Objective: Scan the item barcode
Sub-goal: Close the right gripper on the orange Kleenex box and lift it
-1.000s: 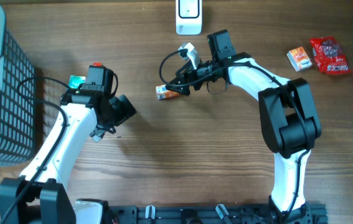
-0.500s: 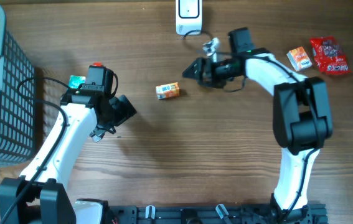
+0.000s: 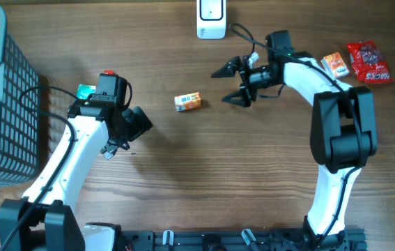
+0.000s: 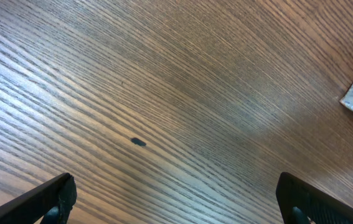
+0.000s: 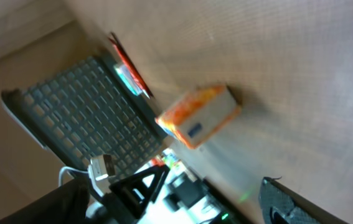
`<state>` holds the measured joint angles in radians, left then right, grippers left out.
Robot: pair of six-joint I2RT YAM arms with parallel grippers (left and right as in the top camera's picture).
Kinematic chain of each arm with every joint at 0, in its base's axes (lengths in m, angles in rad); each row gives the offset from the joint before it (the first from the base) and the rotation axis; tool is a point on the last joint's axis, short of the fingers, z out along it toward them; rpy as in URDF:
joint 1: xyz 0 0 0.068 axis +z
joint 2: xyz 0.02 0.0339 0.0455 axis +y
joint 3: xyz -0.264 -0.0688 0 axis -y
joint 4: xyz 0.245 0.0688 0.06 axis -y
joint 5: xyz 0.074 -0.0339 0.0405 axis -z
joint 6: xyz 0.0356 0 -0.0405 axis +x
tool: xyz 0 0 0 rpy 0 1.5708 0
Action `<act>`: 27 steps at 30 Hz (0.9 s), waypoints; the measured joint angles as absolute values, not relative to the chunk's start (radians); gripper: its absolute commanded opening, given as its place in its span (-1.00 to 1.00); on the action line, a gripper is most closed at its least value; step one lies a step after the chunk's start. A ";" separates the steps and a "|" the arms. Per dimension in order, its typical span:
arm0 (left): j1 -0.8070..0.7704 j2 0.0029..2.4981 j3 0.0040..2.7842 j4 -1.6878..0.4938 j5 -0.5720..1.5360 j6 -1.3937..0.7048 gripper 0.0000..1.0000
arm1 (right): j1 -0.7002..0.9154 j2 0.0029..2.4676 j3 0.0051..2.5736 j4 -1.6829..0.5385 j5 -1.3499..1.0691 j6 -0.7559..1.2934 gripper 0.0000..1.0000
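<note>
You are holding the right claw (image 3: 221,86) spread and empty, near but not touching the small orange box (image 3: 188,102), which is lying on the table (image 3: 204,181) not far from the white scanner (image 3: 211,19). Aim to be gripping its narrow sides, leaving the printed faces uncovered; the left claw (image 3: 136,124) is hanging wide open, idle

item: orange-white box (image 3: 188,102) | lying flat, slightly skewed | ungripped

Open table (image 3: 218,181) surrounds the small box (image 3: 188,102) — basket (image 3: 16,84) walls the far left.
</note>
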<state>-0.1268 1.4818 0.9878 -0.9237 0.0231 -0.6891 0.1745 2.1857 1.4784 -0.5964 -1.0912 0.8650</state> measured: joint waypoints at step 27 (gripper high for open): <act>-0.127 1.482 0.987 -0.923 0.023 -0.689 1.00 | 0.350 2.186 1.479 -0.507 -0.810 1.647 0.73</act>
